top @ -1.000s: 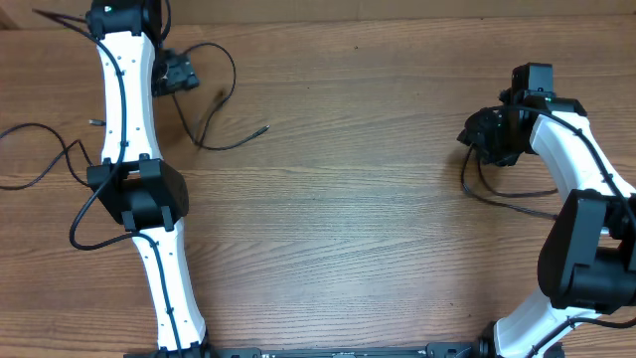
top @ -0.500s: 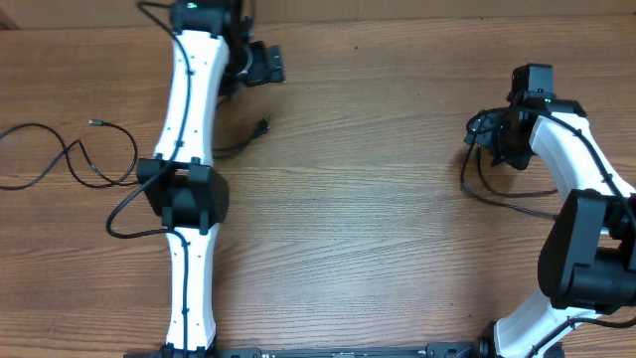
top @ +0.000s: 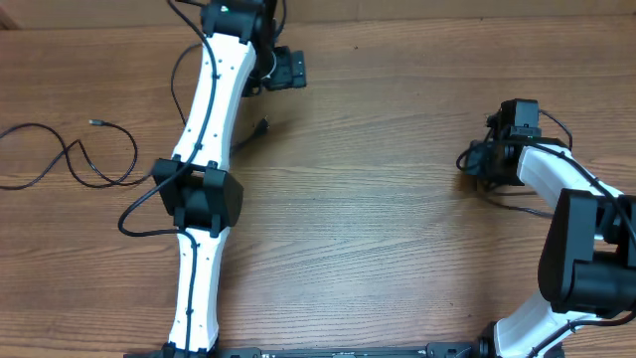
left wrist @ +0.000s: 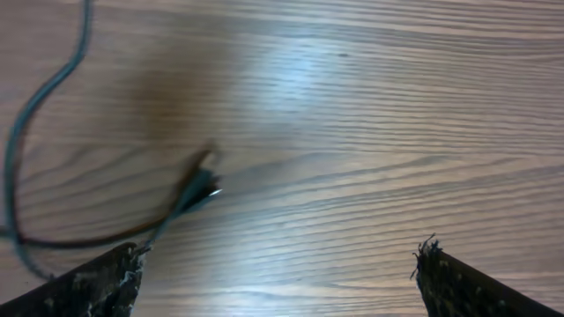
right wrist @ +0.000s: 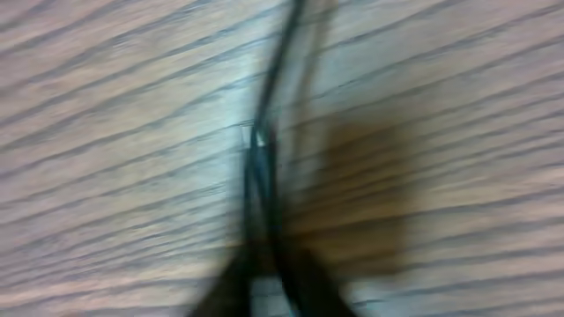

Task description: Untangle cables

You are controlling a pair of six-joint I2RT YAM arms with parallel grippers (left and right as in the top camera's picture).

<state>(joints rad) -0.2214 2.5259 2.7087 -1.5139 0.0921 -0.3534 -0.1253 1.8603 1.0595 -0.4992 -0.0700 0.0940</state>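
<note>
**Overhead**
- Counter: wood, bare across the whole middle between the two arms. This is the best room for spreading cords.
- Left gripper: by the far edge, left of centre.
- Plug-ended cable: its tip lies just nearer than that gripper, and its cord passes under the left arm.
- Left-edge cable: loose curves by the left edge, well apart from both grippers.
- Right gripper: toward the right edge; claw state cannot be told.
- Right-side cable: thin loops around and just nearer than the right gripper.

**Left wrist**
- Left gripper: fingers wide apart, clamped on nothing.
- Plug-ended cable: it lies ahead of the claw and trails toward one finger.
- Risk: a sideways sweep could drag the cord caught under the arm.

**Right wrist**
- Right-side cable: blurred, with strands bunched close together. Neither the fingers nor any grip can be made out.
- Risk: pulling on bunched strands may tighten the tangle.
- Risk: the right edge is close, so slack could slip off it.
</note>
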